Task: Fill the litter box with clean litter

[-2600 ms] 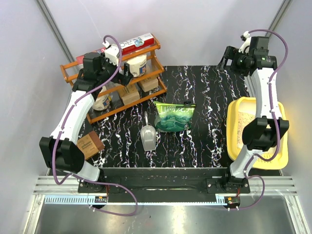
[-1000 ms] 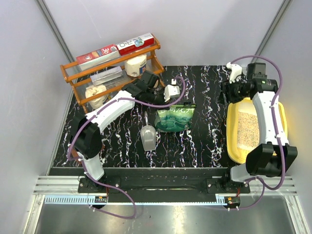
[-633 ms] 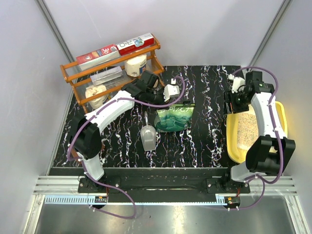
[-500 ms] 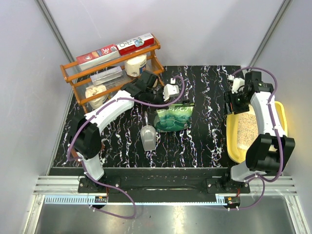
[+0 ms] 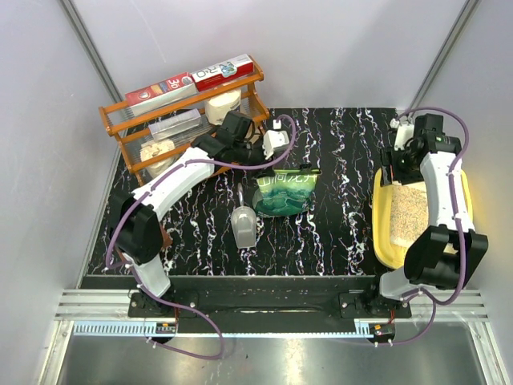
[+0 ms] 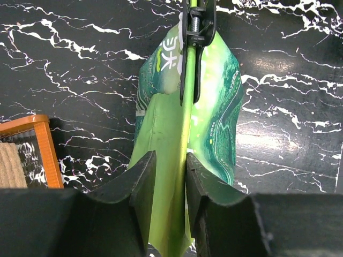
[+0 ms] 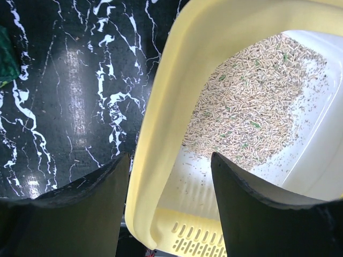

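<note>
The litter box (image 5: 381, 233) is a yellow tray at the table's right edge, with pale clean litter (image 5: 410, 210) spread inside it. In the right wrist view the litter (image 7: 252, 101) covers the far part of the floor. My right gripper (image 7: 170, 158) stands open astride the box's rim (image 7: 171, 107), touching nothing. The green litter pouch (image 5: 286, 192) stands upright mid-table with a black clip (image 6: 195, 32) on its far end. My left gripper (image 6: 170, 158) is open, its fingers a little apart on either side of the pouch's top edge (image 6: 171, 134).
A grey scoop (image 5: 244, 224) lies just left of the pouch. The orange wire rack (image 5: 184, 128) with boxes and jars stands at the back left; its corner (image 6: 40, 144) shows in the left wrist view. The right arm (image 5: 437, 184) reaches over the box.
The left jaws have parted off the pouch's edge, and the crumpled pouch still stands upright. The left arm moved from the rack to the pouch. The right gripper shifted to the box's far corner and narrowed.
</note>
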`<control>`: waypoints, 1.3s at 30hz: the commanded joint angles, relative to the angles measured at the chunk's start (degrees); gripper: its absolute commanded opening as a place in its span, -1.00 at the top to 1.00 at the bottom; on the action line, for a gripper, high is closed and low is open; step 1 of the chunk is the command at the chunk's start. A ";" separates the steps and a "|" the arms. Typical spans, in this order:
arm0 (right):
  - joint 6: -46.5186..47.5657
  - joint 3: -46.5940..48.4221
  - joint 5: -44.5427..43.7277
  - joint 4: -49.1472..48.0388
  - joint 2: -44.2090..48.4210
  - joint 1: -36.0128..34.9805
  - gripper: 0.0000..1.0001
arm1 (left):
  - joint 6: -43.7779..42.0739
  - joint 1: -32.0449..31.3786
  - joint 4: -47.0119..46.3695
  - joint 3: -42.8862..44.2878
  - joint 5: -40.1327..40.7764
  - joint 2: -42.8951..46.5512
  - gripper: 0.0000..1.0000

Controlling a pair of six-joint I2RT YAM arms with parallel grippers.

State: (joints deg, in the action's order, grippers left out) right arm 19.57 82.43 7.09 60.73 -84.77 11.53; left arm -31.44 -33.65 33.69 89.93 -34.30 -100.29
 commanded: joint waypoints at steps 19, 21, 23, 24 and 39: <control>-4.10 6.95 14.35 0.27 -12.87 -0.98 -0.19 | 2.44 0.34 -3.81 -3.53 -0.50 5.19 0.26; -4.90 7.04 15.14 -0.17 -13.14 -1.86 -0.20 | 2.26 0.34 -3.90 -3.18 -0.41 5.02 0.25; -4.72 7.39 16.55 -0.35 -13.40 -2.91 -0.20 | 2.26 0.34 -3.81 -2.92 -0.24 4.75 0.25; -4.89 7.56 16.55 -0.61 -13.58 -4.22 -0.19 | 2.26 0.43 -3.72 -2.66 -0.15 4.75 0.25; -1.48 16.08 13.90 0.35 -13.14 -7.49 -0.39 | 1.21 0.25 -3.37 -2.04 -2.96 3.61 0.06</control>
State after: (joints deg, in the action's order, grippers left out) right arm 15.22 93.47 20.43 60.86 -101.32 2.66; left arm -29.10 -33.50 31.97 86.52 -34.57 -97.51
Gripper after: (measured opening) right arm 0.682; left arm 0.464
